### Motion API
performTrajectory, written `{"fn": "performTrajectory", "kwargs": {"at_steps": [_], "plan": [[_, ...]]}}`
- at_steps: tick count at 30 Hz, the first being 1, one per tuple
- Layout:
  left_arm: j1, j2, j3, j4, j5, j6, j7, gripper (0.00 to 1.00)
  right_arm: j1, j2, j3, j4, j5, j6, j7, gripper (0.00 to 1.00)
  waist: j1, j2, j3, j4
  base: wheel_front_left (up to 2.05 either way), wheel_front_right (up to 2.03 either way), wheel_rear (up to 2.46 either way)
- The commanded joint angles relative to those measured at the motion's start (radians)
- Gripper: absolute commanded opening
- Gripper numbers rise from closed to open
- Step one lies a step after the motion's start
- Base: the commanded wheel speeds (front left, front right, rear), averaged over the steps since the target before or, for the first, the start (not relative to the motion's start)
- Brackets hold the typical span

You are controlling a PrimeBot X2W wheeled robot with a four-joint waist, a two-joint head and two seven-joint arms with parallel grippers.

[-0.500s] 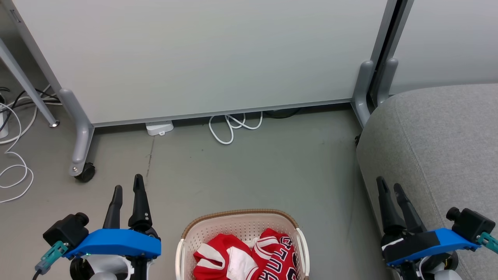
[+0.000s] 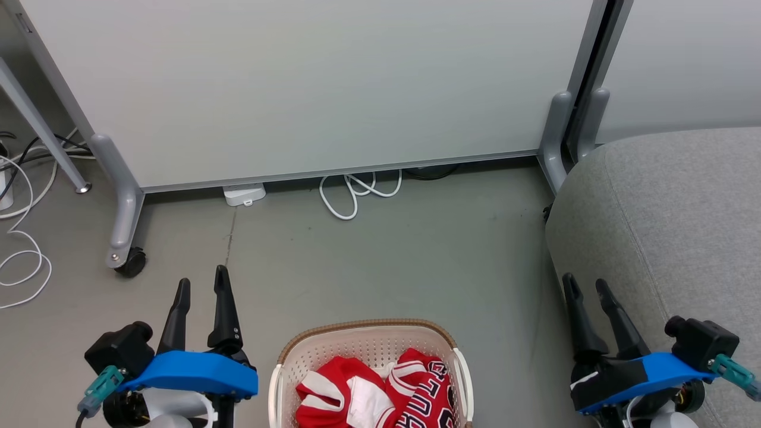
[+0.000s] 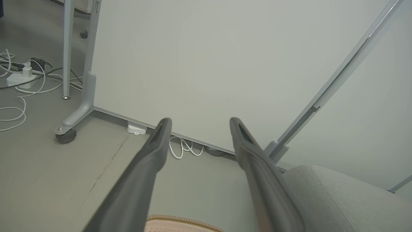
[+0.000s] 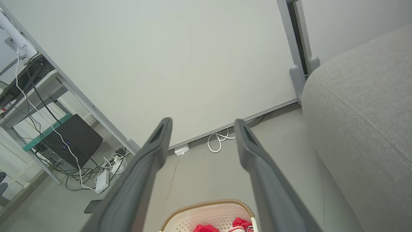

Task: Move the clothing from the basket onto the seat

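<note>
Both pairs of jaws have drawn inward toward the basket since half a second ago: left jaws shifted a little toward it, right jaws likewise from the other side; nothing else on the floor has changed place. Left jaws stand wide, dark fingers well apart, nothing between them. Right jaws wide too, fingers spread and holding nothing. Basket sits between the two pairs, level with their bases rather than their tips, and apart from both. Its near half is cut off by the head view's bottom edge. Clothing is heaped inside: a white-banded red piece on the side toward the left jaws, a lettered jersey toward the right jaws. The lettering is cropped and not readable in full. Seat lies just outboard of the right jaws. Their fingers overlap its rounded side in the head view, and contact cannot be told. Left wrist view: only a sliver of the brown rim shows between the fingers' bases, with the seat beyond the far finger. Right wrist view: the basket's far end and a scrap of red cloth show at the bottom edge.
</note>
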Motion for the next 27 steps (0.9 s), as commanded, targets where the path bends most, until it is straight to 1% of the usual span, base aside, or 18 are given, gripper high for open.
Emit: {"fn": "performTrajectory", "kwargs": {"at_steps": [1, 17, 27], "plan": [[-0.022, 0.006, -0.005, -0.004, 0.033, 0.002, -0.012, 1.0, -0.014, -0.005, 0.006, -0.007, -0.033, 0.002, -0.012, 1.0, 0.0, 0.0, 0.0, 0.001, 0.0, 0.0, 0.0], [-0.024, 0.006, -0.028, 0.018, 0.186, 0.006, -0.052, 1.0, -0.014, -0.005, 0.025, -0.004, -0.196, 0.002, -0.051, 1.0, 0.0, 0.0, 0.002, 0.006, 0.0, 0.0, 0.0], [-0.026, 0.006, -0.041, 0.028, 0.256, 0.013, -0.071, 1.0, -0.013, -0.006, 0.034, 0.004, -0.278, 0.002, -0.071, 1.0, 0.0, 0.0, 0.004, 0.008, 0.0, 0.0, 0.0]]}}
